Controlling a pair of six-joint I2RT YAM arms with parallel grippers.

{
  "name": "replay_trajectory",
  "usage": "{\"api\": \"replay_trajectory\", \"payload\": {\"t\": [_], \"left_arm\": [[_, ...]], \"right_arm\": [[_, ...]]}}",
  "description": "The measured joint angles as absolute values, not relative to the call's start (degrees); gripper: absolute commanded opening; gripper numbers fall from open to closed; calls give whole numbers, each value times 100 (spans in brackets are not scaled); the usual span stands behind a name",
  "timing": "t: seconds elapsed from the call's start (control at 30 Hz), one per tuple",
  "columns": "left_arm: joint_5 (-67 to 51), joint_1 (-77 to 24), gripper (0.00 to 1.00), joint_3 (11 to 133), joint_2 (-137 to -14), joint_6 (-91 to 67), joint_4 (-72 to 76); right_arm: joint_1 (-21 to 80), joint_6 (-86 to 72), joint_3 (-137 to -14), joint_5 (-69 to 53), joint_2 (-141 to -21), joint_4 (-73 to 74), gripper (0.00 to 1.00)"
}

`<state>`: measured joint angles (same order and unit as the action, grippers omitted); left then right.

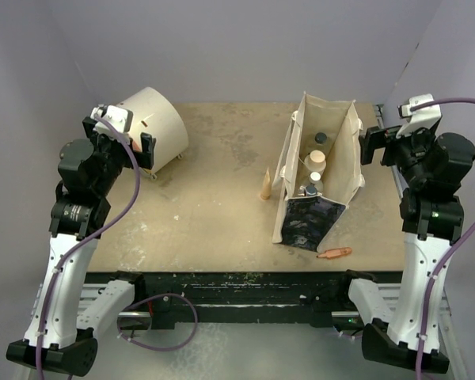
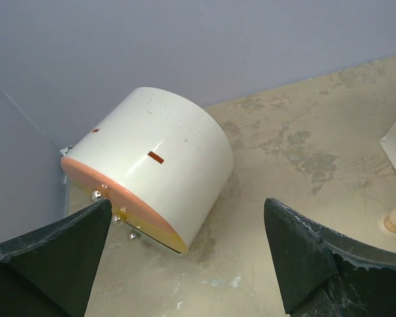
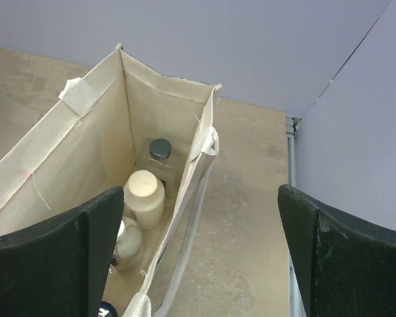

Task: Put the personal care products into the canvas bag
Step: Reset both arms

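Bottles point(image 1: 317, 162) stand inside the canvas bag point(image 3: 86, 152), which stands upright on the tabletop point(image 1: 214, 198) just ahead of and below the right pincer point(image 3: 199, 198). From that pincer's own camera, a black-capped clear bottle point(image 3: 160, 150) is farthest from it, a cream-white bottle point(image 3: 144, 191) touches it on the nearer side, and a white-capped bottle point(image 3: 123, 236) is nearer still, partly hidden behind the left finger. The right pincer's jaws are spread wide with nothing between them, hovering above the bag's open rim. The left pincer point(image 2: 186, 212) is likewise spread wide and holds nothing; a cream drum point(image 2: 165, 165) with an orange face lies on its side just ahead of it. A wooden cone point(image 1: 265, 186) stands between the two pincers, just beside the bag, and an orange stick point(image 1: 334, 253) lies below the right pincer near the bag's printed end
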<state>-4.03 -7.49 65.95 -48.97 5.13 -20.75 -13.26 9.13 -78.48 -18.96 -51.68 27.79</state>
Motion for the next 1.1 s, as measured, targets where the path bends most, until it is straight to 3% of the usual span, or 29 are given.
{"api": "replay_trajectory", "payload": {"t": [1.1], "left_arm": [[-534,-493,99,6945,-4779,508,-2727]], "right_arm": [[-1358,906,-7929,-952,-4722,3015,100]]}}
